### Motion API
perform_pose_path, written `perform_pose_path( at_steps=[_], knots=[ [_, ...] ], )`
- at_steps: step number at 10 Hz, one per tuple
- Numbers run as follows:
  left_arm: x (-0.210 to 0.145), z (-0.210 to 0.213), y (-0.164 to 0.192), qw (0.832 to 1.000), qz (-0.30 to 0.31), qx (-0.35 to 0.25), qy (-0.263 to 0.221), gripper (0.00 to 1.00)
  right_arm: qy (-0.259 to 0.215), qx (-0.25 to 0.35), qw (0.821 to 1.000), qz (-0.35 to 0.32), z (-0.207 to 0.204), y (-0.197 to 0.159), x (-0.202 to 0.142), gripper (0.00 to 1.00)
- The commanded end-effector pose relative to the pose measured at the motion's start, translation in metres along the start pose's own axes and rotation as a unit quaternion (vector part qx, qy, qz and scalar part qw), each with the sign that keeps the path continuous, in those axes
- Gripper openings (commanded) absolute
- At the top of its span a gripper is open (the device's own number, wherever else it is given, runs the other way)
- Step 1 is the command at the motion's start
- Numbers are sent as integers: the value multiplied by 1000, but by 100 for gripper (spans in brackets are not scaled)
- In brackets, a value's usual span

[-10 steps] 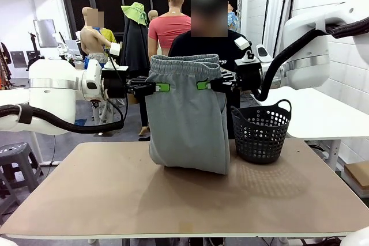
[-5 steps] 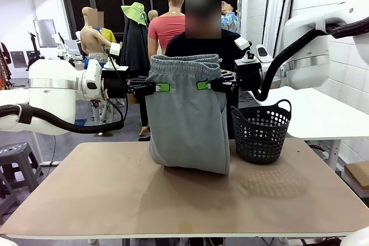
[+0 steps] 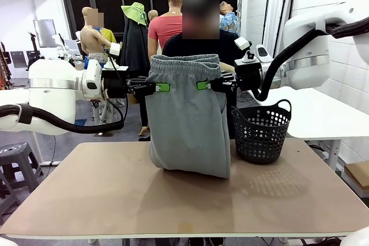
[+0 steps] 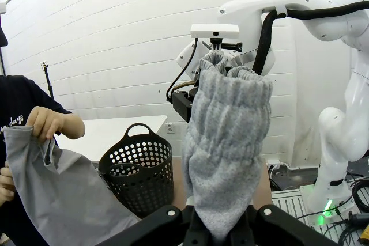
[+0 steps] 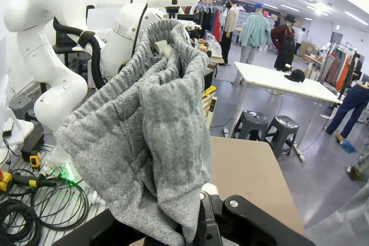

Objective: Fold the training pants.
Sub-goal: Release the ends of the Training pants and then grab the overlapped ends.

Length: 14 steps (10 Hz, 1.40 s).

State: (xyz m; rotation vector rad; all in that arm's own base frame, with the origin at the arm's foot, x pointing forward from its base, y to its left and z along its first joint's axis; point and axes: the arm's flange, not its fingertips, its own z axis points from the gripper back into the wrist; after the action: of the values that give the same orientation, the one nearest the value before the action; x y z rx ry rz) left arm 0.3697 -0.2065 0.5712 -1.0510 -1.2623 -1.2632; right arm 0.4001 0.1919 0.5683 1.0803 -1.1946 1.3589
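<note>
1. One table (image 3: 104,200) met the lower fold of the hanging training pants (image 3: 187,131), just beside the black mesh basket (image 3: 260,133).
2. The left gripper (image 3: 162,87) and the right gripper (image 3: 202,85) were each clamped on the waistband (image 3: 184,63).
3. Lowering both evenly should keep edges aligned.

White brick wall (image 4: 115,44), white side table (image 3: 320,113), grey stools (image 5: 252,124) on grey floor (image 5: 323,171), ceiling strip lights (image 5: 353,14), clothes rack (image 5: 344,64) beyond.

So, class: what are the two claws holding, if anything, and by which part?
The training pants, by the gathered waistband: left claw pinches one side, right claw the other.
</note>
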Motion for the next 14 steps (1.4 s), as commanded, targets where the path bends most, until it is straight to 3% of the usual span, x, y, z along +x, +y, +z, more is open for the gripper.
perform_pose_path(
  at_steps=[1, 14],
  knots=[
    [1, 0, -3, 1000, -5, 8, -11, 0, -10, 4, 1000, -3, 0, 1, 2, 0],
    [1, 0, -3, 1000, -5, 8, -11, 0, -10, 4, 1000, -3, 0, 1, 2, 0]
  ],
)
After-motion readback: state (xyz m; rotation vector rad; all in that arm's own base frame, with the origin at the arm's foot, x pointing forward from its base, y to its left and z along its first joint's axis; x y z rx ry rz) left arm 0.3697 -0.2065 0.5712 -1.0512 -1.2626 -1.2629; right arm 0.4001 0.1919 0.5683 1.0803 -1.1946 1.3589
